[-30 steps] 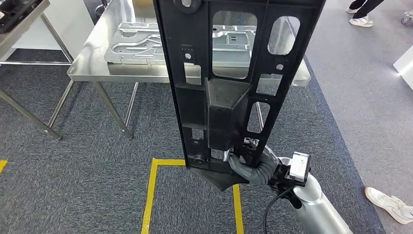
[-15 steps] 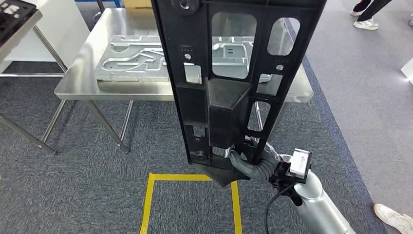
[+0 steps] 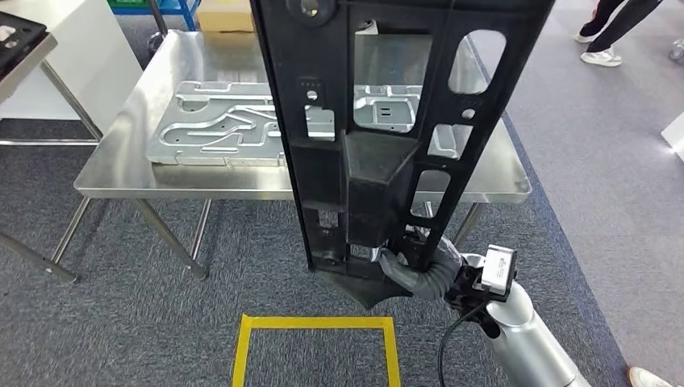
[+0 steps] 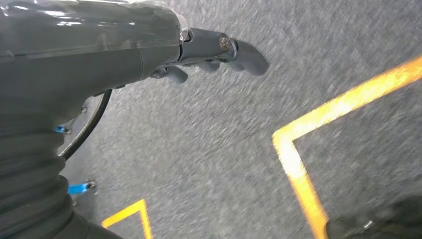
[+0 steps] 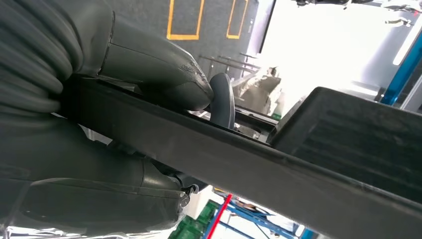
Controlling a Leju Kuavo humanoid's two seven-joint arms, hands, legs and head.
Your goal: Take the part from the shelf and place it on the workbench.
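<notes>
The carrying step is in hand: the part, a long black plastic frame with cut-out windows and a boxy block at its middle, is off the shelf and held upright in the air in front of the robot, not yet on the workbench. That steel table stands just ahead, and the frame's upper half overlaps it in the head view. A pressed metal plate already lies on the tabletop, taking up much of the middle. The right hand grasps the frame near its lower end, thumb on one face and fingers wrapped round the other, as the right wrist view shows close up. The left hand hangs over the grey carpet beside a yellow taped line, holding nothing, its fingers lightly curled but apart. The next move, as I judge it, calls for getting closer, tipping the tall frame down flat, and finding bare steel beside the plate or laying it on top, without knocking the table edge.
</notes>
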